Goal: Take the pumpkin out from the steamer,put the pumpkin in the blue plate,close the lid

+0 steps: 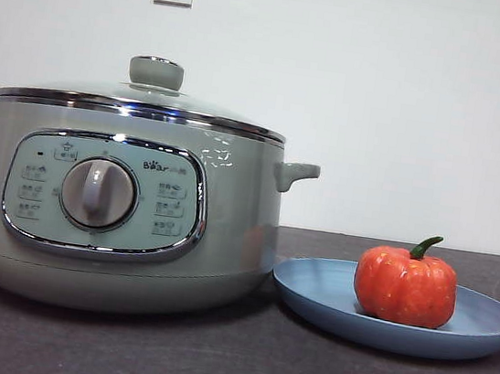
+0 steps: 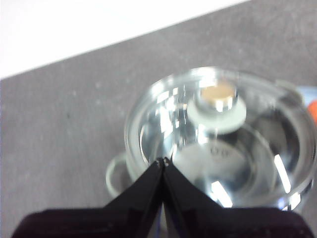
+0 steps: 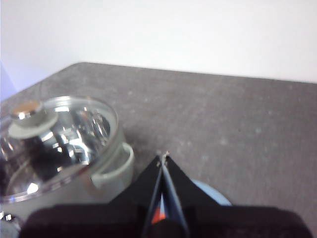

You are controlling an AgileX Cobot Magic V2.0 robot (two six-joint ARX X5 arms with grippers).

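Lid [image 1: 142, 99] seated on the steamer [image 1: 126, 217], pumpkin [image 1: 406, 286] on the blue plate [image 1: 480, 333] beside it; left gripper [image 2: 163, 160] above the steamer and right gripper [image 3: 163, 155] above the plate, both pressed together, empty.

Pumpkin [image 1: 405, 287] upright on blue plate [image 1: 490, 322]; lid [image 1: 147, 92] closing steamer [image 1: 236, 222].
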